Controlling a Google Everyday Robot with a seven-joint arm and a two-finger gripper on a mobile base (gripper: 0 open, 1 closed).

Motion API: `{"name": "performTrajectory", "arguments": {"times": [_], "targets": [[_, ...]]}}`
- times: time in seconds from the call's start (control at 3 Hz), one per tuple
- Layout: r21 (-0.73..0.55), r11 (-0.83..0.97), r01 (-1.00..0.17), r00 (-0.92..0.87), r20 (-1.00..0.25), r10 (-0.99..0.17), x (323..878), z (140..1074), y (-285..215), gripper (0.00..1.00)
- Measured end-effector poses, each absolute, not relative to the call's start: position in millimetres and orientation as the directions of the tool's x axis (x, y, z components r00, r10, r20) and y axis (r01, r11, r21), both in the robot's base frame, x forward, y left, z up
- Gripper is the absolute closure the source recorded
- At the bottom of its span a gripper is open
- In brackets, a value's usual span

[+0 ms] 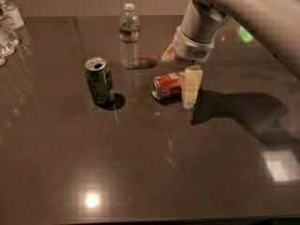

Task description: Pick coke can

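Note:
The coke can (165, 86), red-orange with a silver end, lies on its side on the dark table (150, 163), its visible end pointing front-left. My gripper (180, 71) hangs over the can's right end, pointing down. It is open: one cream finger (191, 86) stands in front of the can's right part and hides it, while the other finger (168, 54) shows behind the can. The can rests on the table.
A green patterned can (99, 80) stands upright left of the coke can. A clear water bottle (129, 35) stands behind it. More plastic bottles (8, 27) are at the far left edge. My arm (243, 13) reaches in from the upper right.

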State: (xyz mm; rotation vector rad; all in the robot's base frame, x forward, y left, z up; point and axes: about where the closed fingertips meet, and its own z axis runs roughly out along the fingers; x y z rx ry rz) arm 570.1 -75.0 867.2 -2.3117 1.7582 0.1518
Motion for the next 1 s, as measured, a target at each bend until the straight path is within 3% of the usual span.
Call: {"name": "performTrajectory", "arguments": {"times": [0.33,1.0], "targets": [[-0.090,-0.263,-0.961,0.276,-0.196,-0.941,570.5,855.6,-68.7,0.18],[-0.050,-0.253,-0.966,0.258,-0.164,-0.952,573.1,848.7,-69.2,0.64]]}}
